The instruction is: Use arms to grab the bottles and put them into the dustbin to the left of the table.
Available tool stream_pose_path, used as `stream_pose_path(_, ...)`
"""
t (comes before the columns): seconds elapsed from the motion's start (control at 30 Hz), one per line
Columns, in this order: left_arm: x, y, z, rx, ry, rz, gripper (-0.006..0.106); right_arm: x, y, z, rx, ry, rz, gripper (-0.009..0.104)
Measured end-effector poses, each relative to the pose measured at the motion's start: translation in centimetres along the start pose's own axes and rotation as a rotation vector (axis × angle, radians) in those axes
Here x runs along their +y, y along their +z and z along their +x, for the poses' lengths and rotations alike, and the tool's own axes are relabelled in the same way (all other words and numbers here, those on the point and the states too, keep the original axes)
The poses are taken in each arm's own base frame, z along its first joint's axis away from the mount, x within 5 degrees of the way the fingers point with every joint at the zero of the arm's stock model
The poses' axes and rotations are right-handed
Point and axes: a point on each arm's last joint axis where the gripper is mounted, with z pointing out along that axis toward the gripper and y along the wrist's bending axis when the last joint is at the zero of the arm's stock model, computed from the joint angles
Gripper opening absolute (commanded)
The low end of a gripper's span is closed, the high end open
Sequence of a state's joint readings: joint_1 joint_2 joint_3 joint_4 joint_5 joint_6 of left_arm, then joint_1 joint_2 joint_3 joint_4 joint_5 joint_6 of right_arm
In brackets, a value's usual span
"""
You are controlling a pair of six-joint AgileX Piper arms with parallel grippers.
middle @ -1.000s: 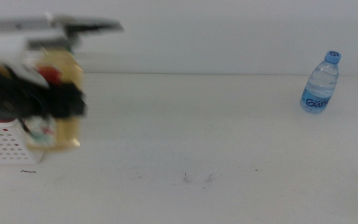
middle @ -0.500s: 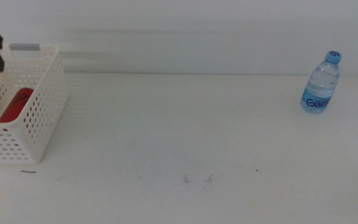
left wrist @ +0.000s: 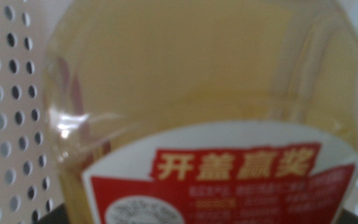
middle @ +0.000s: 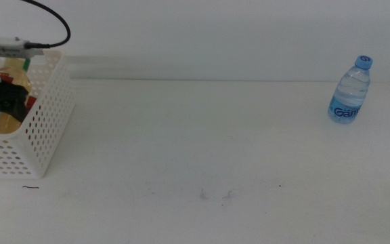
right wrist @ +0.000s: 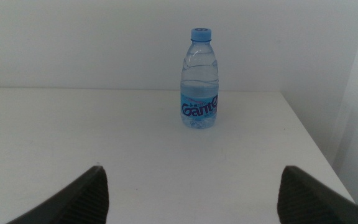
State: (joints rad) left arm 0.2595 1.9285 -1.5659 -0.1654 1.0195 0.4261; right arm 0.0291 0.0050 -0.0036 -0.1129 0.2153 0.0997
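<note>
While inside the dustbin [middle: 42, 125], left gripper [middle: 2, 102], fingers clenched around the yellow juice bottle [left wrist: 204, 93].

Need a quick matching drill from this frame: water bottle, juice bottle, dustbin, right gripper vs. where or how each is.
Things:
1. water bottle
2. yellow juice bottle
3. dustbin
4. right gripper

States:
A. white perforated basket at the table's left end
B. jaws apart, facing the water bottle from a distance
C. upright at the table's far right
D. inside the basket, filling the left wrist view

Pairs: 1-C, 2-D, 3-A, 4-B
</note>
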Motion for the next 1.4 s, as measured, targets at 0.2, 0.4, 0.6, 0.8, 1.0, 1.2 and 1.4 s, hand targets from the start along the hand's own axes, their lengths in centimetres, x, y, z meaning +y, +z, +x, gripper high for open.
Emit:
stream_pose_path(0.2,0.2,1.3,-0.2,0.005,0.01,0.007,0.079,0.0,0.0,0.0,0.0,0.0,0.0,0.088)
stream_pose_path(0.4,0.1,0.0,-0.8,-0.057,0.003,0.006,0.094,0.0,0.0,0.0,0.0,0.0,0.0,0.088)
stream_pose_path(0.6,-1.9,-5.5,-0.5,-0.146,-0.01,0.088,0.094,0.0,0.0,0.0,0.0,0.0,0.0,0.088)
stream_pose_path(0.8,-6.7,-14.1,1.3,-0.309,0.116,0.274,0.094,0.0,0.0,0.0,0.0,0.0,0.0,0.088)
stream_pose_path(1.0,-14.8,-22.5,4.5,-0.504,0.344,0.346,0.094,0.0,0.0,0.0,0.0,0.0,0.0,0.088)
stream_pose_path(1.2,-21.6,-26.4,8.2,-0.554,0.555,0.464,0.094,0.0,0.0,0.0,0.0,0.0,0.0,0.088)
stream_pose_path(1.4,-24.5,-26.3,9.5,-0.496,0.651,0.467,0.094,0.0,0.0,0.0,0.0,0.0,0.0,0.088)
